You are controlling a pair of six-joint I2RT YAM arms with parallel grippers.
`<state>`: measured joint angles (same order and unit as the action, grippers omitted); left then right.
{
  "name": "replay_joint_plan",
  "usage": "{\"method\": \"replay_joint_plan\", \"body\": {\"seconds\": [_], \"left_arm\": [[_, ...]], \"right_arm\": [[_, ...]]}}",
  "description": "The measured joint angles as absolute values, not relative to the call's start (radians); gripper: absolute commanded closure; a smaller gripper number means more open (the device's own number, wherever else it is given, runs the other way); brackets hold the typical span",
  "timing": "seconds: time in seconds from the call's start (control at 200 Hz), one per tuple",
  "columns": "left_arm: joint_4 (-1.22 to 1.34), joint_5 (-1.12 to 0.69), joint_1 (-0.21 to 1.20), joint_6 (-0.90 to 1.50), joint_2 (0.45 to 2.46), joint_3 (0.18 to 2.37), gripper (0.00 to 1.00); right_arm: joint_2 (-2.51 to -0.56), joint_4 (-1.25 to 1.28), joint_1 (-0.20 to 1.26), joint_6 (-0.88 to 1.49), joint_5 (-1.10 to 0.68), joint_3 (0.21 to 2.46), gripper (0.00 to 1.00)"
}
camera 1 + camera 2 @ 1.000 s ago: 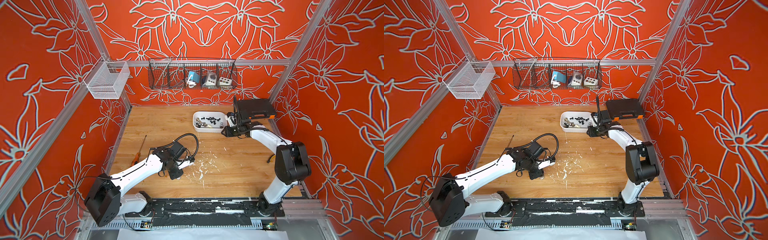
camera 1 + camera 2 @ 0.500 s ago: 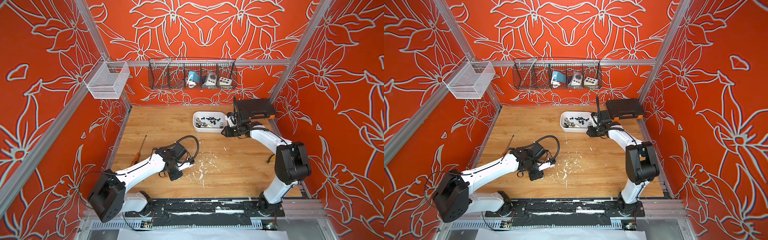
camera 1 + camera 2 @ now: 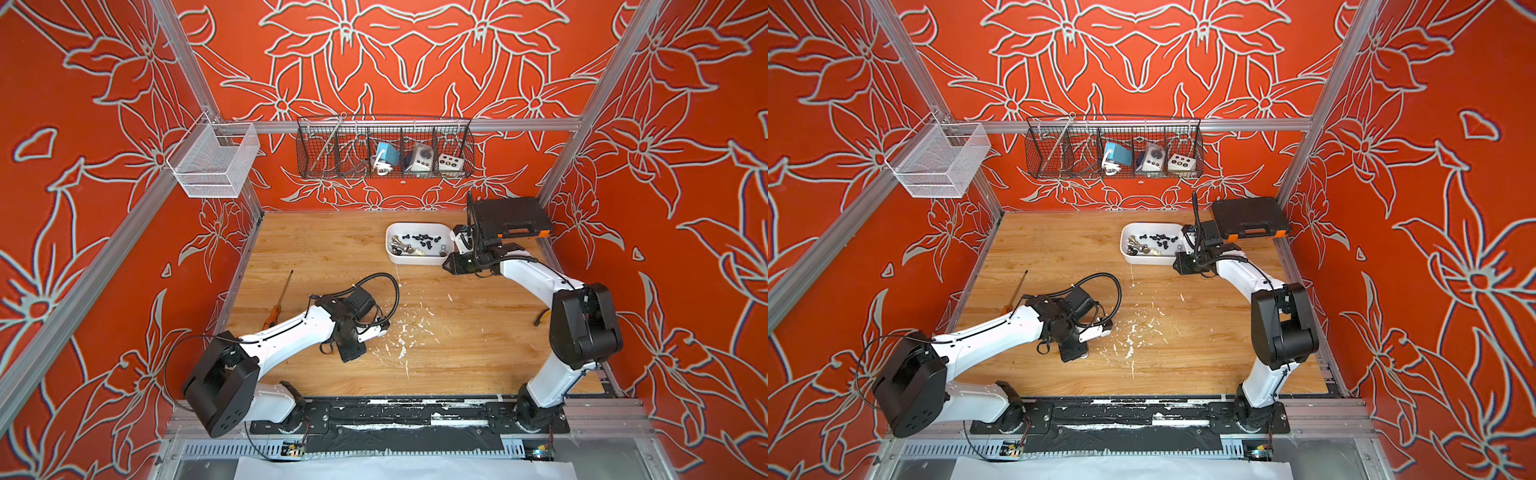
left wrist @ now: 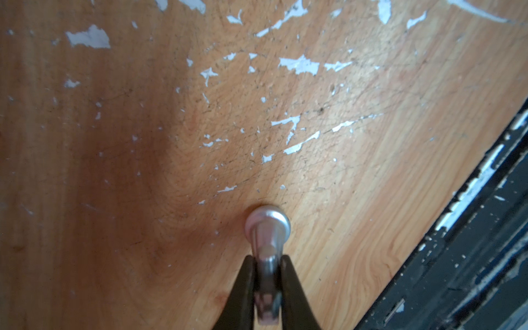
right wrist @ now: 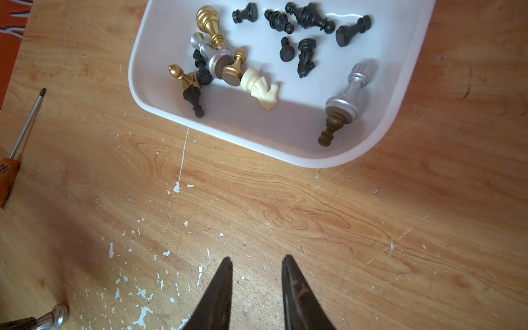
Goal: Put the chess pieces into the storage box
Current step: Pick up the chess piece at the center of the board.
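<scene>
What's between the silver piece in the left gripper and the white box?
Nothing visible: only bare, scuffed wood lies between the silver piece and the storage box. The right gripper, open, hangs by the box's near corner, beside the route.

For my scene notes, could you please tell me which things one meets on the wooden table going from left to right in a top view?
screwdriver → storage box → black case

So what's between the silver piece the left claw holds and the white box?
Just bare, chipped tabletop between the silver piece and the white box, in the right wrist view.
</scene>
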<state>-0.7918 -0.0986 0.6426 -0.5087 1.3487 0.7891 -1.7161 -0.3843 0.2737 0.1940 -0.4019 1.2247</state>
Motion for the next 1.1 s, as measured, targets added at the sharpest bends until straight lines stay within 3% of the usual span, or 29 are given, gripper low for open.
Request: {"method": "replay_joint_plan", "body": {"seconds": [0.405, 0.736, 1.101], "left_arm": [[-0.768, -0.113, 0.643, -0.464, 1.351, 0.886, 0.96], [-0.5, -0.093, 0.615, -0.334, 1.386, 1.029, 0.96], [-0.187, -0.112, 0.525, -0.192, 1.685, 1.271, 0.95]], "right_arm": [[-1.715, -0.386, 0.272, 0.194, -0.402, 1.214, 0.68], [-1.623, -0.372, 0.217, 0.224, -0.434, 1.137, 0.68], [-1.516, -0.366, 0.169, 0.239, -0.455, 1.049, 0.68]]}}
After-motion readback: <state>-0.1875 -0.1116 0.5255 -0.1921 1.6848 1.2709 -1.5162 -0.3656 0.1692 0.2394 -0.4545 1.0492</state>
